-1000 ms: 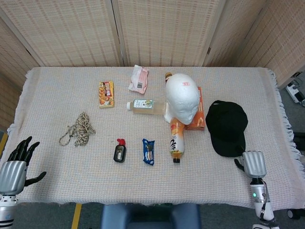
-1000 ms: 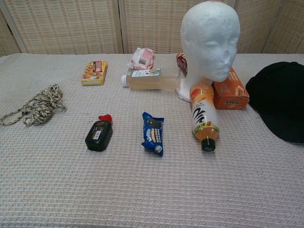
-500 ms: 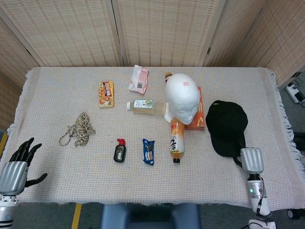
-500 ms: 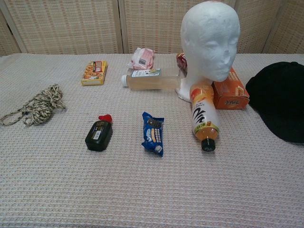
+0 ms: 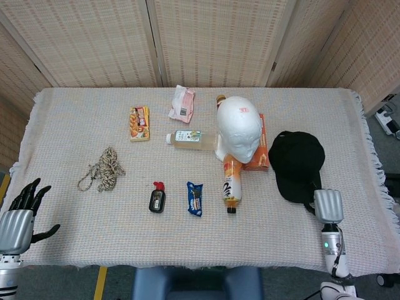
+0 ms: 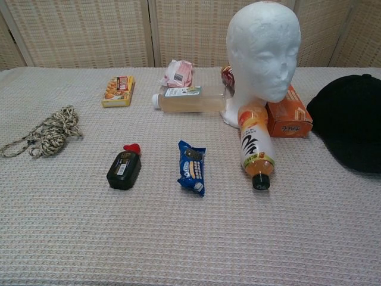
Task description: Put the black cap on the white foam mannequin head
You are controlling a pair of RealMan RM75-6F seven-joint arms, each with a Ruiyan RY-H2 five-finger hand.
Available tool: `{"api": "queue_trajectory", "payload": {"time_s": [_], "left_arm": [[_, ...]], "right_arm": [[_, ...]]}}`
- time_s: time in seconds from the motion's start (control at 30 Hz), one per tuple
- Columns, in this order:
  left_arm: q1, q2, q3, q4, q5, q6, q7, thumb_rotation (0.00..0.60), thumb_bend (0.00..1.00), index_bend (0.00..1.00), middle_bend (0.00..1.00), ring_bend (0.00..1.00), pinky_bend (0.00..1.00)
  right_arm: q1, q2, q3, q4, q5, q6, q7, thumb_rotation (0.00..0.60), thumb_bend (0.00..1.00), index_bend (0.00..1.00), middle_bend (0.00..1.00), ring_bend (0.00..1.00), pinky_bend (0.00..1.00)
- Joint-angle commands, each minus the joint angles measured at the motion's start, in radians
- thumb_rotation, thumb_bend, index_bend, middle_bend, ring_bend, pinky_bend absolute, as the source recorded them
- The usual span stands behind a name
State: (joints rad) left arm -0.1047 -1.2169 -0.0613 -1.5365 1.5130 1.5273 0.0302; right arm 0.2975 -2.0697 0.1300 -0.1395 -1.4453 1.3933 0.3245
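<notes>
While the left hand [image 5: 17, 220] stays open, the right hand [image 5: 328, 206], grip unclear, has reached the cap [image 5: 296, 165] on the cloth-covered tabletop [image 5: 75, 125] before wicker screens [image 5: 94, 44].

A: Around the mannequin head [image 5: 239, 127]?
B: Orange box [image 5: 257, 153] touching its right, orange bottle [image 5: 231, 184] in front, clear bottle [image 5: 189, 139] to its left.
A: Open room?
B: Bare surface [image 5: 269, 225] along the front edge; black cap [image 5: 297, 164] just right of the box.

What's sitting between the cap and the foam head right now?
An orange box lies on the table between the black cap and the foam head, right against the head's side. It is low, so lifting the cap over it should probably clear it.
</notes>
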Motion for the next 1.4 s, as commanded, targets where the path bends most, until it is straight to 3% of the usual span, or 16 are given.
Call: {"api": "queue_trajectory", "payload": {"time_s": [0.03, 0.2, 0.57, 0.67, 0.83, 1.03, 1.23, 1.4], "left_arm": [[0.001, -0.001, -0.001, 0.001, -0.001, 0.002, 0.002, 0.600, 0.10, 0.19, 0.05, 0.09, 0.24], [0.004, -0.003, -0.003, 0.002, 0.002, 0.013, 0.005, 0.600, 0.11, 0.19, 0.05, 0.09, 0.24], [0.009, -0.006, -0.006, 0.007, 0.006, 0.027, 0.006, 0.600, 0.10, 0.20, 0.06, 0.10, 0.24], [0.010, -0.006, -0.007, 0.008, 0.007, 0.031, 0.003, 0.600, 0.11, 0.20, 0.06, 0.10, 0.24], [0.012, -0.004, -0.008, 0.009, 0.007, 0.035, -0.002, 0.600, 0.10, 0.20, 0.06, 0.10, 0.24], [0.016, 0.000, -0.011, 0.007, 0.007, 0.043, -0.008, 0.600, 0.11, 0.20, 0.06, 0.10, 0.24], [0.018, 0.003, -0.011, 0.006, 0.009, 0.047, -0.015, 0.600, 0.11, 0.20, 0.06, 0.10, 0.24], [0.017, 0.004, -0.010, 0.005, 0.011, 0.043, -0.017, 0.600, 0.10, 0.20, 0.06, 0.10, 0.24]], "right_arm": [[0.006, 0.001, 0.005, 0.000, 0.005, 0.007, 0.006, 0.600, 0.22, 0.40, 1.00, 1.00, 1.00], [0.019, 0.010, 0.017, -0.007, 0.015, 0.019, 0.025, 0.600, 0.23, 0.40, 1.00, 1.00, 1.00], [0.049, 0.026, 0.038, -0.024, 0.034, 0.015, 0.063, 0.600, 0.40, 0.43, 1.00, 1.00, 1.00], [0.052, 0.030, 0.040, -0.029, 0.035, 0.020, 0.067, 0.600, 0.44, 0.47, 1.00, 1.00, 1.00], [0.059, 0.034, 0.055, -0.042, 0.047, 0.041, 0.085, 0.600, 0.53, 0.61, 1.00, 1.00, 1.00], [0.090, 0.043, 0.113, -0.078, 0.096, 0.066, 0.127, 0.600, 0.54, 0.75, 1.00, 1.00, 1.00], [0.161, 0.081, 0.207, -0.113, 0.164, 0.115, 0.136, 0.600, 0.54, 0.85, 1.00, 1.00, 1.00], [0.233, 0.135, 0.261, -0.141, 0.195, 0.137, 0.088, 0.600, 0.54, 0.87, 1.00, 1.00, 1.00]]}}
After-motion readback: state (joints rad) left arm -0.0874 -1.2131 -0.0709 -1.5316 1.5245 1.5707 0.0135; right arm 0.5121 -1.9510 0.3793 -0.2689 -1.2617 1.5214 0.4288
